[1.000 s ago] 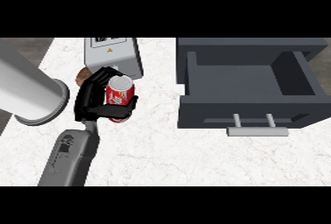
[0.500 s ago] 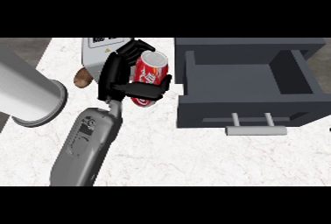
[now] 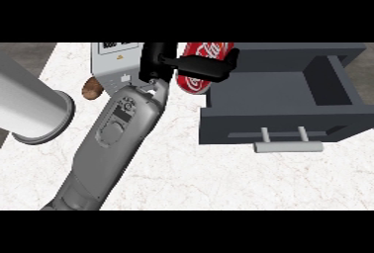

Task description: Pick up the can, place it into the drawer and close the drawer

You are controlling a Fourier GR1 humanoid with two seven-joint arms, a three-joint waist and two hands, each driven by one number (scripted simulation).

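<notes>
My forearm (image 3: 116,133) comes in from the lower edge and slants up across the white marble counter (image 3: 219,178). Right of it is the drawer (image 3: 277,121), dark grey and pulled open, with its bar handle (image 3: 287,146) on the near face and the inside bare where I can see it. A wide grey cylinder (image 3: 29,108) sits at the left edge, well apart from the drawer. Behind my wrist there's a small brown thing (image 3: 93,88), can't tell what. It's just beside a light grey box (image 3: 116,64) with labels on top. Farthest up, my left hand (image 3: 162,58) has its black fingers (image 3: 208,65) curled across the can (image 3: 196,81), closed round it. The can is red with white lettering, tilted and held off the counter. It overlaps the drawer's left wall near the far corner and is not set down inside. Its top end runs out of view. My right hand doesn't show.
</notes>
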